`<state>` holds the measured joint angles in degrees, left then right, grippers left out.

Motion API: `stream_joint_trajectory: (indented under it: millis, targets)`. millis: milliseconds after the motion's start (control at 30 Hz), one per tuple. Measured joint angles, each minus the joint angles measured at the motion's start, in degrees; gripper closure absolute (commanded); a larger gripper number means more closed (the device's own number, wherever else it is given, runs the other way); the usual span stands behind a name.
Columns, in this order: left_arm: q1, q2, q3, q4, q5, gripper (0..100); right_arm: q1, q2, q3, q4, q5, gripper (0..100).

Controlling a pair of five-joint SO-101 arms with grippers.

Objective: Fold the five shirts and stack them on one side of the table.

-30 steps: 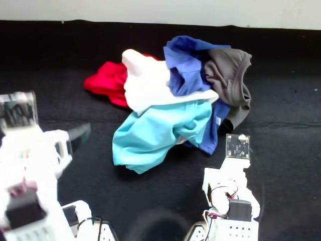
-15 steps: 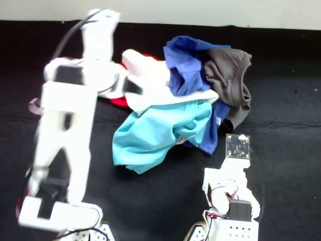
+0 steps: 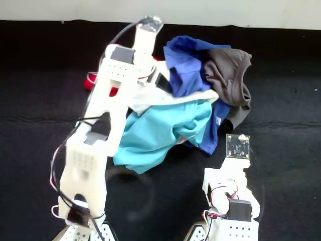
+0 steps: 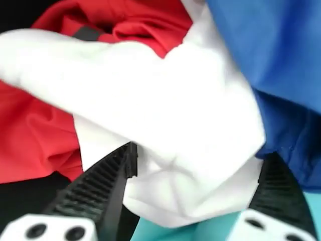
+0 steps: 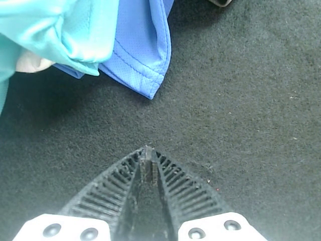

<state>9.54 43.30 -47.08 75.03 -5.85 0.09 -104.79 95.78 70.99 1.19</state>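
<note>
Over the white shirt (image 4: 165,115) edge, left end effector (image 4: 200,158) gapes.

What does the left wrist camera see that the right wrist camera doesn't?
Left wrist view, not right: the red shirt and the left gripper, open over the white shirt. Right wrist view, not left: the right gripper, shut. Both: the white shirt, the blue shirt, the turquoise shirt and the black table.

No legible text, labels or numbers — seemingly
</note>
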Motion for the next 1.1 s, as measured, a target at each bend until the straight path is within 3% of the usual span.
stream_joint_trajectory:
  millis: [100,233,300,500,833,1100]
  targets:
    - [-0.1,4.9,-1.7,0.0,0.2,69,0.0,0.0,0.0,0.0,0.0,99.0]
    - [-1.6,8.3,-2.3,1.8,0.3,100,0.0,0.0,0.0,0.0,0.0,99.0]
    - [-3.3,8.7,-2.6,3.1,0.3,96,0.0,0.0,0.0,0.0,0.0,99.0]
    - [-13.2,8.9,-4.4,6.3,0.3,99,0.0,0.0,0.0,0.0,0.0,99.0]
    - [-44.2,6.3,-26.6,22.9,-3.0,99,0.0,0.0,0.0,0.0,0.0,99.0]
    - [-67.8,-2.9,-45.3,24.3,-7.6,99,0.0,0.0,0.0,0.0,0.0,99.0]
